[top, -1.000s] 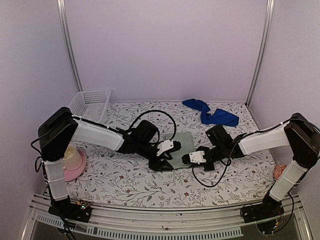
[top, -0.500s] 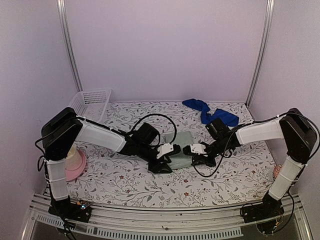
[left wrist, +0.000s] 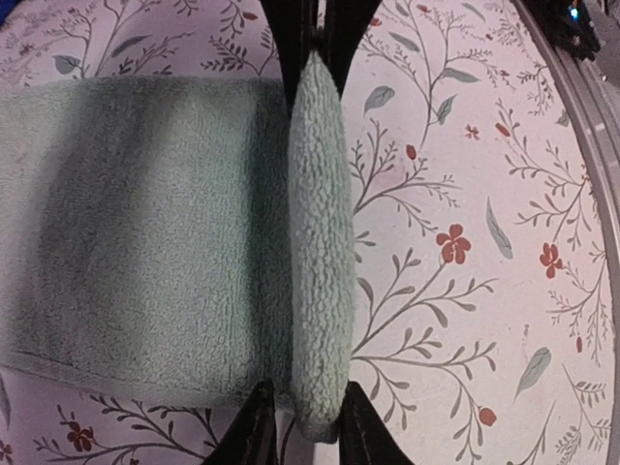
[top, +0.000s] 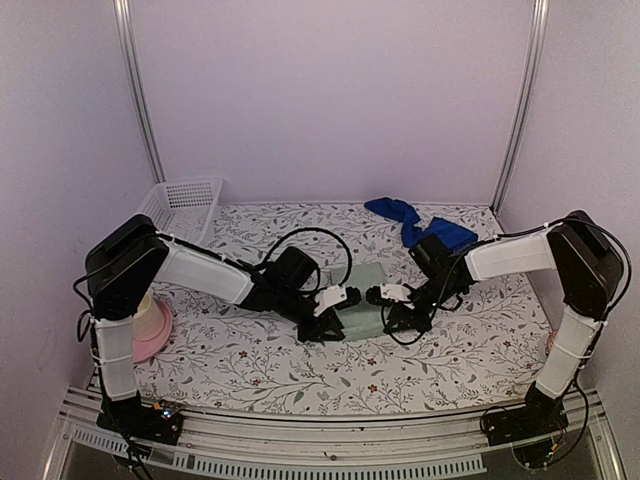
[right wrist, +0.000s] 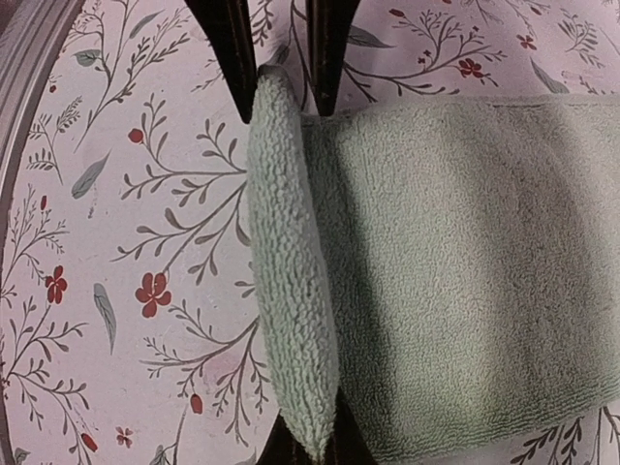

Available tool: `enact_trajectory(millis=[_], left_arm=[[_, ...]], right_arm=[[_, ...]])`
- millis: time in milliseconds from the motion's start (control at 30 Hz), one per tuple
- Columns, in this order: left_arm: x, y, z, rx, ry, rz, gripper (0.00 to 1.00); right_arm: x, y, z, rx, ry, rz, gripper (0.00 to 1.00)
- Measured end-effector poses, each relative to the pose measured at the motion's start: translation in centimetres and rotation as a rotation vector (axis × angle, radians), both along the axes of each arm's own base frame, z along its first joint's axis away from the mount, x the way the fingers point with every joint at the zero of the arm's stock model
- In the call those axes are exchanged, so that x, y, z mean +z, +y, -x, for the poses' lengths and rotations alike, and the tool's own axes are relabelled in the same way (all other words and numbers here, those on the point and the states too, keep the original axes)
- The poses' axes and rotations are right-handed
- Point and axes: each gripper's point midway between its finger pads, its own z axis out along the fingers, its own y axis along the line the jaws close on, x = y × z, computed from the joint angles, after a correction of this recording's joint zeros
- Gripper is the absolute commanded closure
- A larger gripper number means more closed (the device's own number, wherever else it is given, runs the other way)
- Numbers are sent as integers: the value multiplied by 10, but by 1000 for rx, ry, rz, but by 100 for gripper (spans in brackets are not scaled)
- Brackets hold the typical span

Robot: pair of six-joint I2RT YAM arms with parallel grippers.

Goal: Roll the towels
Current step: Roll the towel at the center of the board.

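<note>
Nearest me, my left pincer (left wrist: pixel 307 426) closes on and my right pincer (right wrist: pixel 308 441) clamps the near hem of the small sage-green terry towel (left wrist: pixel 145 223), raising a plump, nubbly ridge. The rest lies flat in the middle of the floral-printed worktop (top: pixel 250 370). I judge rolling barely begun. Far back right, the long royal-blue cloth towel (top: pixel 420 225) lies crumpled and unrolled.

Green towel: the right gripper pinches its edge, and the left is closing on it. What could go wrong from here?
1. The right gripper holds only a thin ridge of the green towel, and the left gripper is still closing on it. The limp cloth may slip out of one, and the roll would start crooked.
2. The grippers stand close together, so they might bump while turning.
</note>
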Motion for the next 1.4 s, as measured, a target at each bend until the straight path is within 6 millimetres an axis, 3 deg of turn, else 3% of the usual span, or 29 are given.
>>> enact_trajectory(millis=[267,467,700,967,1167,1400], left_arm=[[-14,1,-3,32,46,-17,76],[-10,3,-13,67,59,8,60],[-4,-1,-14,65,77,56,55],[12,-2,-21,105,39,106,32],[28,-8,-34,163,-47,127,29],[33,-25,-44,187,-103,124,29]], right_arm=[[-9,-3,-5,-42,111,22,91],[-7,-6,-8,-75,169,19,91],[-11,-6,-10,-102,248,34,90],[-12,-8,-12,-133,348,32,90],[-10,-10,-15,-153,398,35,90],[-10,-12,-15,-164,421,44,89]])
